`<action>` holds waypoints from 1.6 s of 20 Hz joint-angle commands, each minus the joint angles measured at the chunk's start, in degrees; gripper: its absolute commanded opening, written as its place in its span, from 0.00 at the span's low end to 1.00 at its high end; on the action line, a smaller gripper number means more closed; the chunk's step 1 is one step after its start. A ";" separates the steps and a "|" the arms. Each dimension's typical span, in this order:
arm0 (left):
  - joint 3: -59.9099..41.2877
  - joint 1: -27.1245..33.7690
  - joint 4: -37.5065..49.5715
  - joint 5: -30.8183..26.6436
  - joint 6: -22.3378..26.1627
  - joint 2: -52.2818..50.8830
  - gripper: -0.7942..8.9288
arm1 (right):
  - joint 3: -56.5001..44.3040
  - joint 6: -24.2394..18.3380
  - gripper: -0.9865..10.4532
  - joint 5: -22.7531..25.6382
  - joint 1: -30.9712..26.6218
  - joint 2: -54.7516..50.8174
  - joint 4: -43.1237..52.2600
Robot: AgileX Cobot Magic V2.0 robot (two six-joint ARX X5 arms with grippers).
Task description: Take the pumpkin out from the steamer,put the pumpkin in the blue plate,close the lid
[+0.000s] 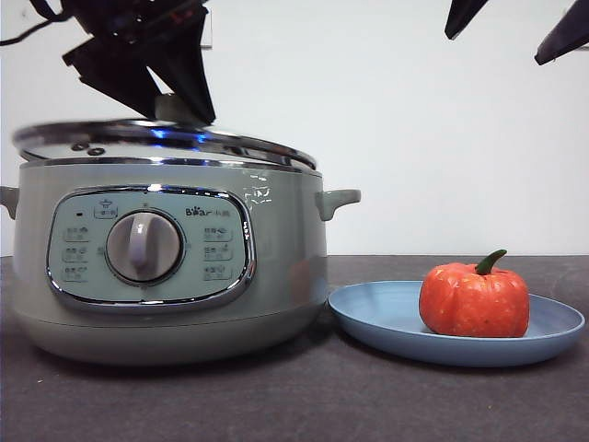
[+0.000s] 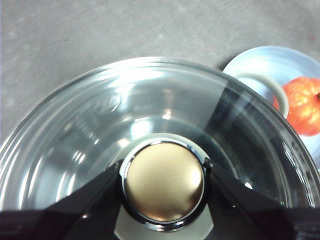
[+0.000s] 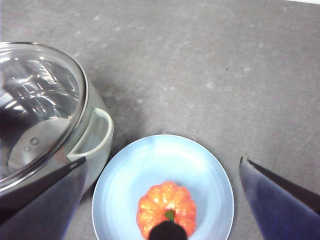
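I'm seeing the left hand (image 2: pixel 164 182) gripping the lid (image 1: pixel 166 143) by its knob (image 2: pixel 164 181), lid sitting slightly tilted on the steamer (image 1: pixel 166 258). Right hand (image 3: pixel 165 200) is hanging spread wide above the pumpkin (image 1: pixel 474 299), which is resting in the blue plate (image 1: pixel 386 318) right of the steamer on the counter (image 1: pixel 294 396).

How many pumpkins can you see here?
1. The pumpkin sits in the blue plate, beside the steamer. Through the glass lid, which the left gripper holds by its knob, no other shows inside.

dark table (image 1: pixel 276 405) bears steamer (image 1: pixel 276 276), blue plate (image 1: pixel 386 318).
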 commanded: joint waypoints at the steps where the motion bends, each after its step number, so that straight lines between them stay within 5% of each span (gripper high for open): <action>1: 0.42 -0.20 1.97 0.44 -0.17 0.44 0.07 | -0.28 0.57 0.53 0.22 0.02 0.11 0.24; 8: 0.42 -0.17 0.50 0.37 0.24 0.61 0.09 | -0.28 0.57 0.52 0.22 0.02 0.11 0.07; 11: 0.42 -0.17 0.31 0.09 0.22 0.61 0.52 | -0.28 0.57 0.52 0.22 0.02 0.11 -0.31; 12: 0.42 -0.17 0.33 0.09 0.22 0.61 0.54 | -0.28 0.57 0.52 0.22 0.02 0.11 -0.44; 18: 0.46 -0.11 2.34 0.15 0.02 -0.76 0.54 | -0.28 0.48 0.52 0.22 0.02 0.11 -0.57; 24: 0.46 -0.13 -5.64 0.22 -0.17 -10.05 0.53 | -0.28 0.02 0.52 0.15 -0.02 0.11 -4.33; 26: 0.46 -0.13 -11.13 0.15 -0.15 -13.90 0.52 | -0.31 0.04 0.39 0.11 -0.02 0.09 -6.29; 29: 0.42 -0.13 -15.10 0.00 1.90 -18.69 0.05 | -0.33 0.17 0.18 -0.24 0.28 -0.72 -6.58; 32: -1.01 -0.13 -15.80 -3.80 1.99 -23.37 0.07 | -2.36 0.44 0.08 -0.20 2.34 -4.17 -0.96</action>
